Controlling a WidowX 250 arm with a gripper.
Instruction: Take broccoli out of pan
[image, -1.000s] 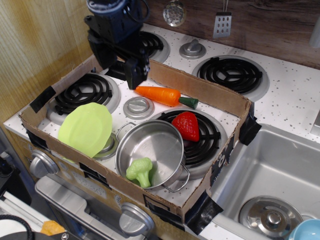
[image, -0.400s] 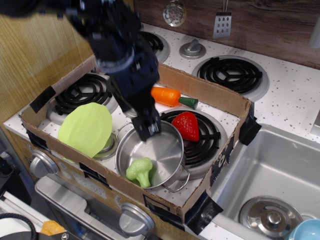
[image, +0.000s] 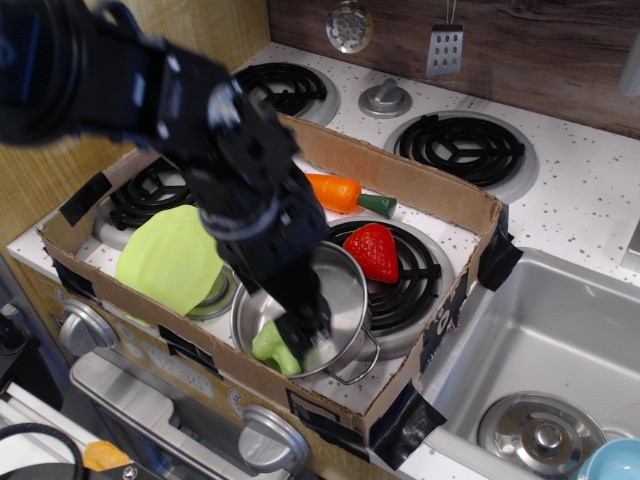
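The black end effector (image: 300, 335) is lowered inside the round shiny stainless-steel pan (image: 345, 300), its tip directly against the small light-green plastic broccoli floret (image: 272, 347). Whether its jaws are apart or clamped on the floret cannot be told, since the arm hides them. The broccoli lies on the pan floor at the near rim, just left of the tip. Behind and right of the end effector lies a red plastic strawberry (image: 373, 251); farther behind, an orange plastic carrot (image: 345, 194). A flat lime-green plate (image: 165, 258) sits to its left.
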